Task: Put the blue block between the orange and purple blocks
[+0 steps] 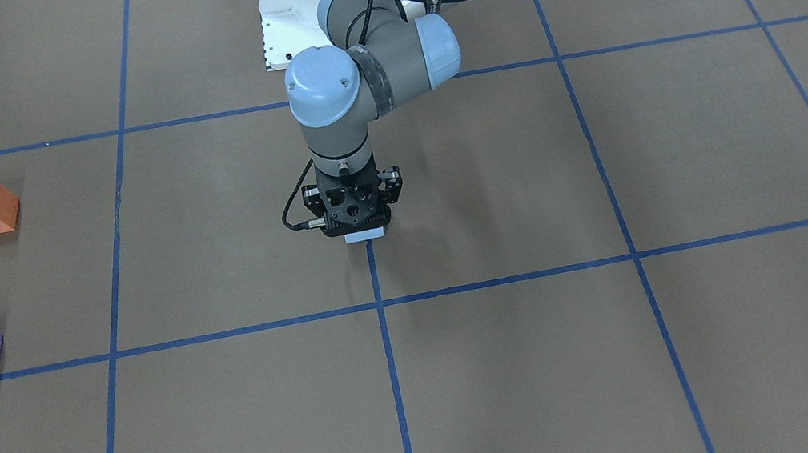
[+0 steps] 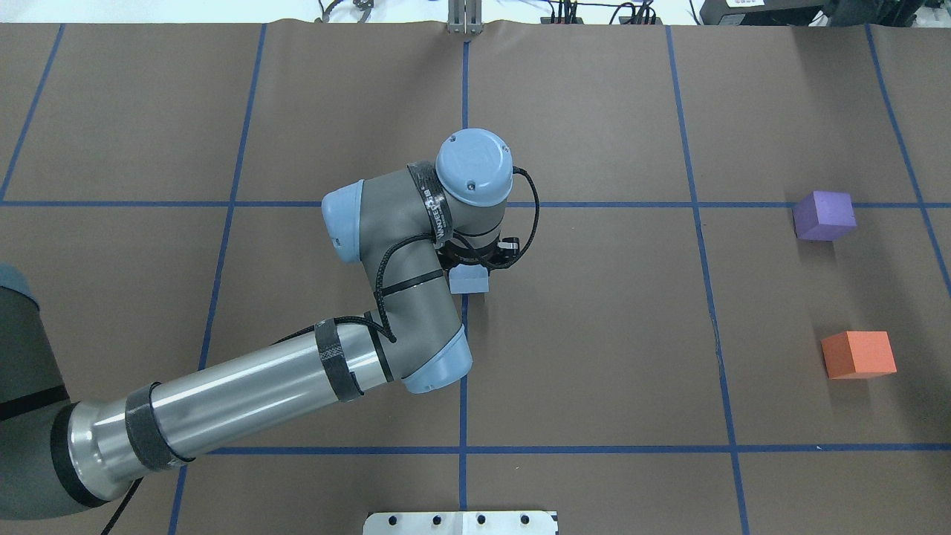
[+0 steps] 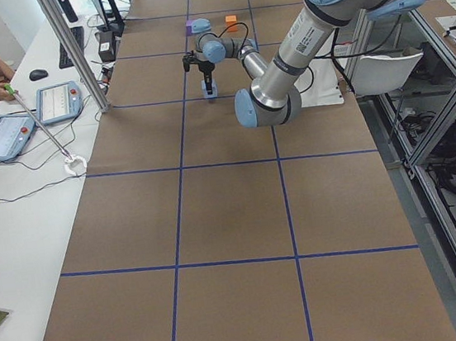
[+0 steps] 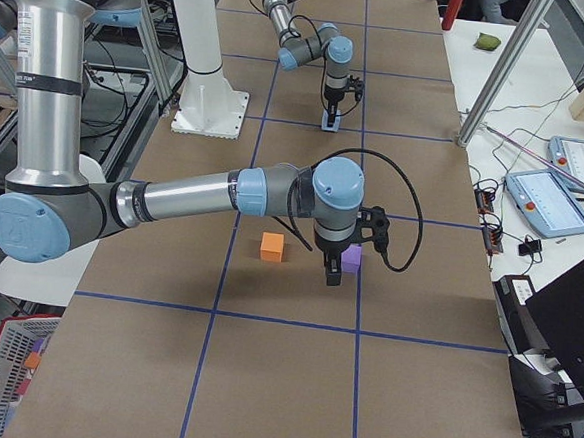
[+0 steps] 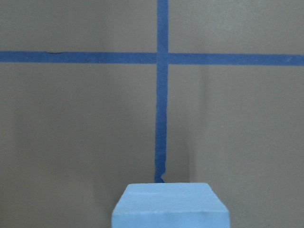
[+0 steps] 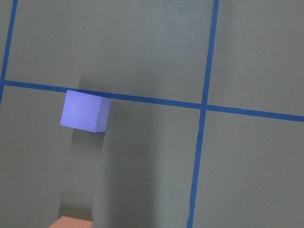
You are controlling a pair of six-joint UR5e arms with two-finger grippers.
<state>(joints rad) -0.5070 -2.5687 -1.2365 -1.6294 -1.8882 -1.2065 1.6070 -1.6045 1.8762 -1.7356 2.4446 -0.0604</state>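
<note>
— What else is around me?
— Your brown worktop [image 1: 495, 188], gridded in blue tape [image 1: 396, 390]. Beside you, two teach pendants [image 3: 59, 101] and a computer mouse [image 3: 37, 74] lie on the white side table [image 3: 4, 248].

Grey left arm [image 2: 405, 297] has pale-blue caps [image 2: 473, 165], silver tube [image 2: 245, 386], black cable [image 2: 381, 276], black claw [image 1: 362, 225]

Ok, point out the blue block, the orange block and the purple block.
blue block [image 2: 469, 281], overhead view, on the part showing below the wrist.
orange block [image 2: 857, 351], overhead view, on its top face.
purple block [image 2: 822, 210], overhead view, on its top face.
</note>
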